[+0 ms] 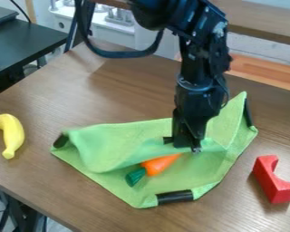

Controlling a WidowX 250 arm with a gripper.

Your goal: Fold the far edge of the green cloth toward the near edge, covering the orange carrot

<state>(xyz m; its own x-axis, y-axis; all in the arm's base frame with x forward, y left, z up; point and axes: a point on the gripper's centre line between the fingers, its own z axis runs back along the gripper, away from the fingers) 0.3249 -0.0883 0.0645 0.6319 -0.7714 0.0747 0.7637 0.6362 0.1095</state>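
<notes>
Green cloth (199,176), fold pinched by the gripper (187,146); toy carrot (157,166) just near-left, orange tip toward gripper.

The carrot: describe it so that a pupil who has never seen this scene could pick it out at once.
On the brown table lies a green cloth with black corner pieces, partly folded over. The carrot lies on it at the fold's edge, close to the black claw. It is orange with a dark green end, unlike the yellow banana and red block, both off the cloth.
</notes>
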